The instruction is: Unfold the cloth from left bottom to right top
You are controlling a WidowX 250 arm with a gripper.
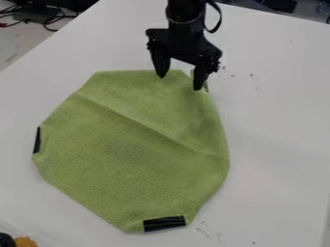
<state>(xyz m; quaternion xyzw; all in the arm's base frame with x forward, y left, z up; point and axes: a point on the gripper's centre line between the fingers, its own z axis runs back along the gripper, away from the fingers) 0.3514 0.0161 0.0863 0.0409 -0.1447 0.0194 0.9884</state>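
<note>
Table: a white top [277, 140] under everything, with small dark marks near its 1 o'clock part and more just past the cloth's 5 o'clock edge.
Background: dark cables [48, 20] lie beyond the table at 11 o'clock, and dark objects [278, 6] sit past the far edge at 1 o'clock.
Near corner: at 7 o'clock in the view, an orange-yellow item [26, 242] shows beside a dark item [6, 240]; too little of either is visible to say what they are.
Cloth: the green cloth [126, 149] is spread on the table, its middle toward 7 o'clock from the centre of the view. Its outline is uneven, part rounded and part straight-sided.
Crease: one long line crosses the cloth at a slant, from its 11 o'clock edge to its 3 o'clock edge.
Black strips: one strip [36, 140] is on the cloth's 9 o'clock edge, standing nearly upright in the view; a wider strip [164, 223] lies along its 5 o'clock edge.
Arm: the black arm [185, 14] enters from 12 o'clock, a loop of cable [218, 17] at its 3 o'clock side.
Gripper: the black gripper [180, 82] hangs down at the cloth's 1 o'clock edge.
Pincer: wide, its two tips well separated; whether either one touches the fabric, I cannot tell.
</note>
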